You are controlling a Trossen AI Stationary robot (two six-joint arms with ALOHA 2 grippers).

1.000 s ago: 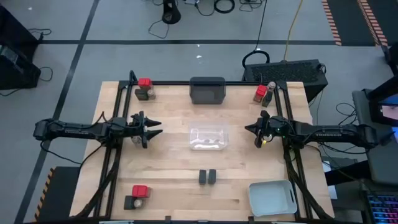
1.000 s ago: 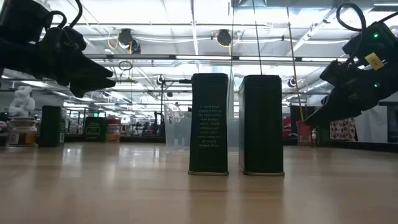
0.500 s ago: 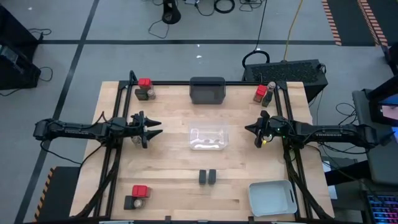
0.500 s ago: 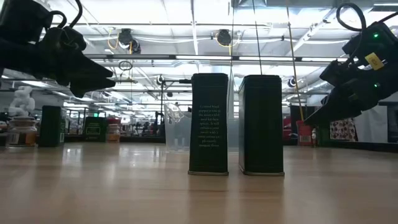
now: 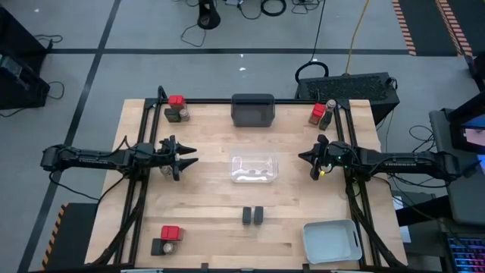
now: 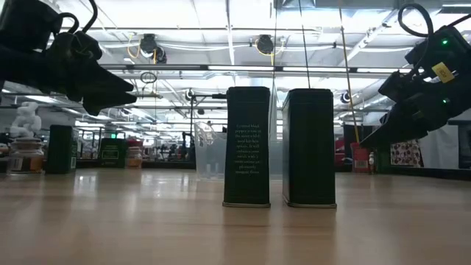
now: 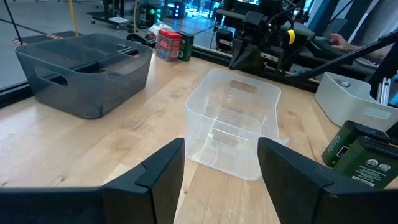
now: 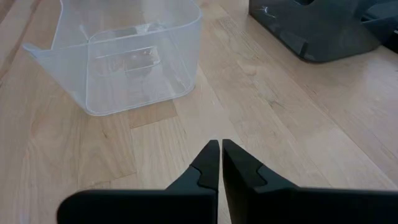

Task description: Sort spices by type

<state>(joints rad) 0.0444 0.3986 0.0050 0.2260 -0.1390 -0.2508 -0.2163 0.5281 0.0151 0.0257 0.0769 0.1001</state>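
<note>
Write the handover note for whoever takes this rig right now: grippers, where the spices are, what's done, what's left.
Left gripper: open, empty, raised left of the clear tray.
Right gripper: shut, empty, raised right of that tray.
Spices: two black boxes upright side by side near the table's front centre; red-topped container plus jar at back left, back right and front left.
Trays: dark grey tray at back centre, pale grey tray at front right. No spice shows in any tray.
Done: nothing sorted.
Left: move every spice into a tray by type.
</note>
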